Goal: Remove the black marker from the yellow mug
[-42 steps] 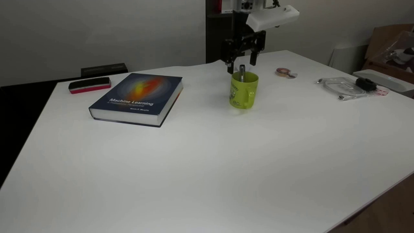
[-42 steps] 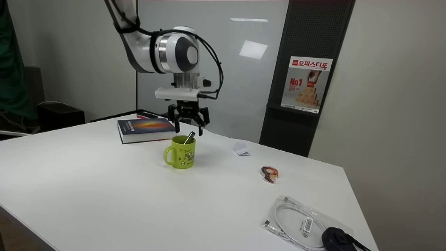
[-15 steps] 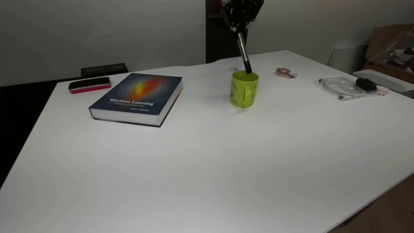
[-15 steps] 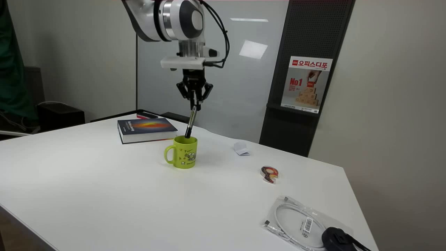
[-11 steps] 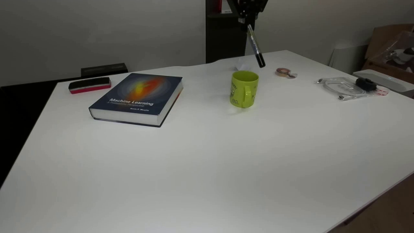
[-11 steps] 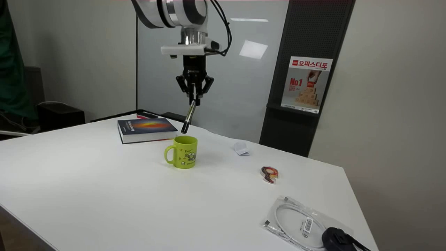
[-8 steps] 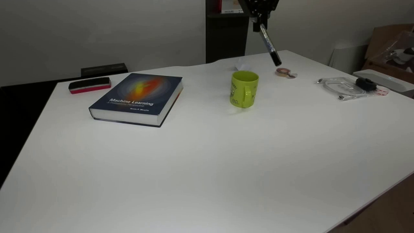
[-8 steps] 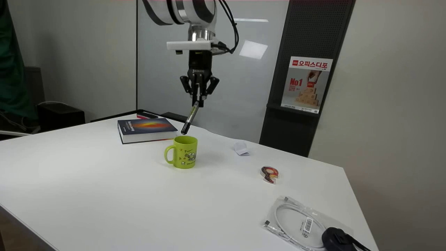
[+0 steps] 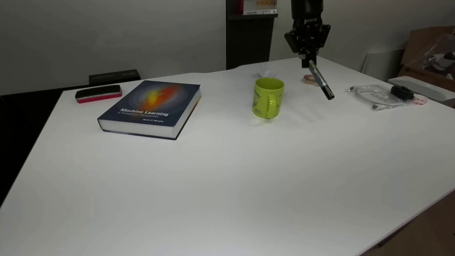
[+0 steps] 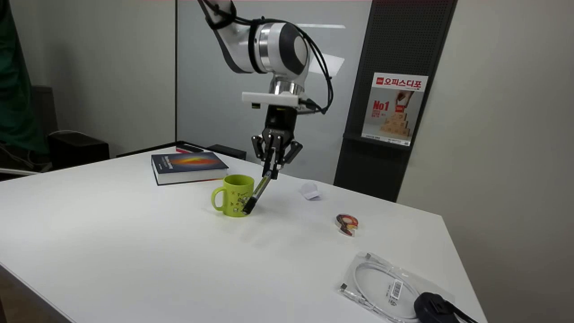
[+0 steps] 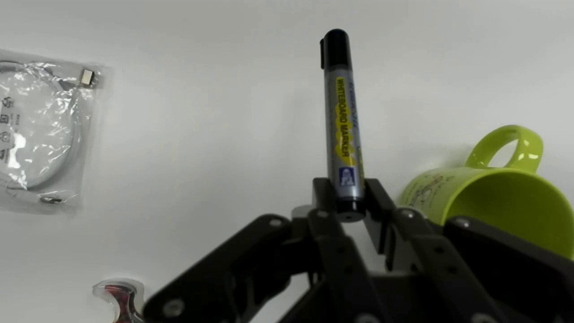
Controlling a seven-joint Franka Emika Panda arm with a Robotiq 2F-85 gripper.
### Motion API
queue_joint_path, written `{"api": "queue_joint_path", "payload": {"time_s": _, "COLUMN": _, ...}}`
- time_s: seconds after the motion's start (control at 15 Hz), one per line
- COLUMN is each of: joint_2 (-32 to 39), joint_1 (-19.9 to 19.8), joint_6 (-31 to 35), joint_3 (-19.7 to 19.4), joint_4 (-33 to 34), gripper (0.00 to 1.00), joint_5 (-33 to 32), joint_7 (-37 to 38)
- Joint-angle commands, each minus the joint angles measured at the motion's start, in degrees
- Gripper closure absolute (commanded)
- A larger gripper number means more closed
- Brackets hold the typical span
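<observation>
gripper [image 11: 349, 202]: jaws were nearly together, grasping the tail end of the black marker [image 11: 343, 116]
marker axis: ran out from the gripper on a downward slant, cap end lowest
marker place: wholly outside the yellow mug [image 9: 267, 101], beside it, apart in the wrist view
cap end: looked above the counter [image 9: 213, 177], gap hard to judge
mug: stood upright
step: removal looked done; set-down likely remained, cap end due to touch first
</observation>
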Motion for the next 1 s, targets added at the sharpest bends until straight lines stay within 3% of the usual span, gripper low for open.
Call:
{"api": "queue_joint_path", "payload": {"time_s": 0.0, "joint_2": 8.0, "joint_1": -1.3, "joint_6": -3.6, "joint_3": 0.5, "joint_4": 7.5, "gripper": 0.94, "joint_5": 2.1, "joint_7": -0.9}}
{"api": "queue_joint_path", "payload": {"time_s": 0.2, "joint_2": 12.6, "joint_1": -1.7, "joint_6": -5.5, "joint_3": 0.8, "joint_4": 11.2, "gripper": 0.94, "joint_5": 3.4, "joint_7": -0.9}}
{"api": "queue_joint_path", "payload": {"time_s": 0.27, "joint_2": 13.8, "joint_1": -1.6, "joint_6": -6.3, "joint_3": 0.7, "joint_4": 12.5, "gripper": 0.63, "joint_5": 3.9, "joint_7": -0.4}}
{"api": "queue_joint_path", "payload": {"time_s": 0.33, "joint_2": 14.7, "joint_1": -1.6, "joint_6": -7.1, "joint_3": 0.8, "joint_4": 13.7, "gripper": 0.52, "joint_5": 4.2, "joint_7": -0.5}}
{"api": "queue_joint_path", "payload": {"time_s": 0.53, "joint_2": 16.3, "joint_1": -1.6, "joint_6": -8.8, "joint_3": 0.8, "joint_4": 17.0, "gripper": 0.33, "joint_5": 4.8, "joint_7": -0.4}}
{"api": "queue_joint_path", "payload": {"time_s": 0.8, "joint_2": 13.2, "joint_1": -1.1, "joint_6": -6.7, "joint_3": 0.8, "joint_4": 16.7, "gripper": 0.05, "joint_5": 4.4, "joint_7": -1.0}}
{"api": "queue_joint_path", "payload": {"time_s": 0.93, "joint_2": 9.8, "joint_1": 0.2, "joint_6": -3.3, "joint_3": 0.2, "joint_4": 14.7, "gripper": 0.0, "joint_5": 3.0, "joint_7": -0.4}}
